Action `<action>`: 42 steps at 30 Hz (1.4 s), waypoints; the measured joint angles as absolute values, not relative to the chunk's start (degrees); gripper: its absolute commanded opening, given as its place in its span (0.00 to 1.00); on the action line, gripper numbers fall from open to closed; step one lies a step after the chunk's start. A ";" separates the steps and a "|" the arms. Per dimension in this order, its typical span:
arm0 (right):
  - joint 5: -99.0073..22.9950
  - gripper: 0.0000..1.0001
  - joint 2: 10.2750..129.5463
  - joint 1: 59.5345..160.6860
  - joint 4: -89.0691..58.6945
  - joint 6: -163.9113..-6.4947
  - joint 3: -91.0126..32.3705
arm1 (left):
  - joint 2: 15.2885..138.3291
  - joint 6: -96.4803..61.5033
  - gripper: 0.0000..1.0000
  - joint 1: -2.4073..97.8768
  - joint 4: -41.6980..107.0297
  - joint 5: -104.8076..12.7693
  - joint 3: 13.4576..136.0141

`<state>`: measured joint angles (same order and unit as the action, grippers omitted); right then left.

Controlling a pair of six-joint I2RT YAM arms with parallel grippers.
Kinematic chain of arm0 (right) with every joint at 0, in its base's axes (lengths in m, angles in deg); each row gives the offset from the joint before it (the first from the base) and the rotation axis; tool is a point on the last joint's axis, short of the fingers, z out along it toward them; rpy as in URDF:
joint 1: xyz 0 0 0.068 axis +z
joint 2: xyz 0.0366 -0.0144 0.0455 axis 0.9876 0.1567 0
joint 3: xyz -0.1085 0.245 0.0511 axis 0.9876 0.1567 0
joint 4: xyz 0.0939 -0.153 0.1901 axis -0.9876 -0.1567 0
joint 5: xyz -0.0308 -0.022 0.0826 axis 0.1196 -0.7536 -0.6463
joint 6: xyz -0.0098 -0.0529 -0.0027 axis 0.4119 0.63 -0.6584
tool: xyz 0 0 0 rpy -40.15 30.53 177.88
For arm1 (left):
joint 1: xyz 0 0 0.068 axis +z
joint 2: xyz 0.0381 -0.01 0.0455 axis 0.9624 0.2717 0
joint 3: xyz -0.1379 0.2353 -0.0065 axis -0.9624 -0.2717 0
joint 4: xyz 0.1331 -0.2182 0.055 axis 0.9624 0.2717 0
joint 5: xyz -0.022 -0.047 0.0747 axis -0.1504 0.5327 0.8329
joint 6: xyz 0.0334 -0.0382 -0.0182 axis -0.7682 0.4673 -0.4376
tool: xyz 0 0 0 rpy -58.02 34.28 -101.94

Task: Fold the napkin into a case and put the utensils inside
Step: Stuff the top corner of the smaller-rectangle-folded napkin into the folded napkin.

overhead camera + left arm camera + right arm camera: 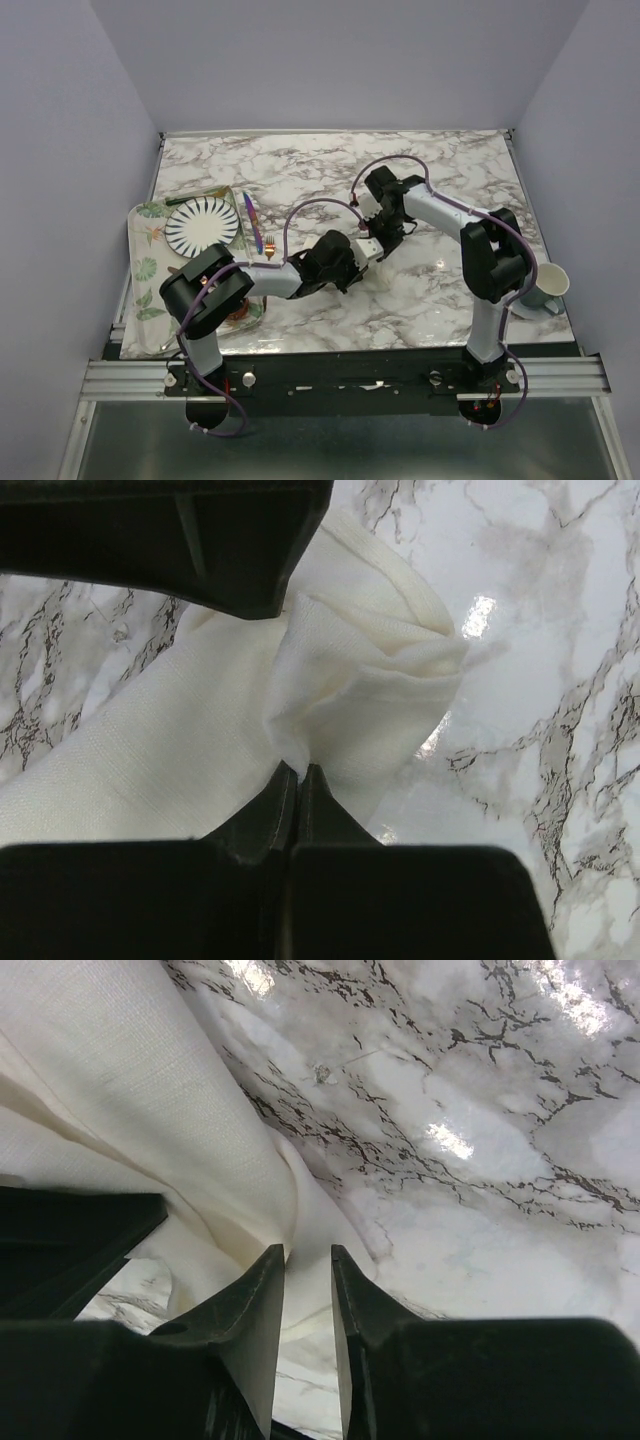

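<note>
Marble bench [560, 680] below: our left hand [298, 777] is clamped on the soft, limp napkin [180, 740]; our right hand [307, 1255] straddles a fold, grip unclear. We would pinch its corners.

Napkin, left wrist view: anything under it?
Only the marble table shows around the napkin. The left gripper pinches it at a bunched fold. Whatever lies beneath the cloth itself is covered and cannot be seen.
</note>
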<state>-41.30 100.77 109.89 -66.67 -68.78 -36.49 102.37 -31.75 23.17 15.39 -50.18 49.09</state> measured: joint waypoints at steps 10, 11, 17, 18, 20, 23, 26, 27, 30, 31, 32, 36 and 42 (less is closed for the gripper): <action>-41.33 0.01 100.44 109.89 -67.45 -67.75 -36.69 | 103.66 -25.87 0.00 25.11 18.78 -51.82 51.95; -41.35 0.01 100.44 109.89 -67.45 -67.75 -36.69 | 103.90 -25.14 0.00 25.57 19.26 -52.28 52.43; -41.28 0.01 100.40 109.89 -67.41 -67.73 -36.73 | 105.89 -21.21 0.00 28.17 23.48 -56.17 56.21; -41.09 0.01 100.31 109.89 -67.41 -67.69 -36.78 | 106.50 -20.49 0.00 28.76 24.49 -57.18 57.24; -40.89 0.01 100.01 109.89 -67.39 -67.58 -36.86 | 107.53 -19.53 0.00 29.57 25.95 -58.69 58.86; -39.95 0.01 99.81 109.74 -67.17 -67.58 -36.89 | 109.63 -19.22 0.00 30.53 28.59 -61.02 62.36; -38.55 0.00 99.81 108.95 -66.69 -67.80 -36.89 | 111.24 -19.57 0.00 31.14 30.80 -63.04 65.13; -38.27 0.01 99.81 108.75 -66.64 -67.82 -36.89 | 111.70 -19.68 0.00 31.27 31.68 -63.71 65.96; -37.09 0.01 99.81 108.49 -66.60 -67.82 -36.89 | 112.56 -20.10 0.00 31.51 33.18 -65.00 67.41; -36.65 0.01 99.81 108.38 -66.58 -67.82 -36.89 | 112.80 -20.18 0.00 31.56 33.64 -65.35 67.82; -36.21 0.00 99.81 108.29 -66.56 -67.84 -36.89 | 113.08 -20.34 0.00 31.67 34.08 -65.75 68.24; -35.34 0.01 99.81 108.05 -66.34 -68.08 -36.89 | 113.78 -20.71 0.00 32.04 35.39 -66.97 69.46; -35.58 0.00 99.81 108.01 -65.44 -69.42 -36.89 | 113.98 -20.45 0.00 32.70 34.87 -68.04 69.39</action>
<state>-35.58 99.81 108.01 -65.44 -69.42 -36.89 113.98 -20.45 32.70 34.87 -68.04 69.39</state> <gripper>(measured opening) 0.009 0.015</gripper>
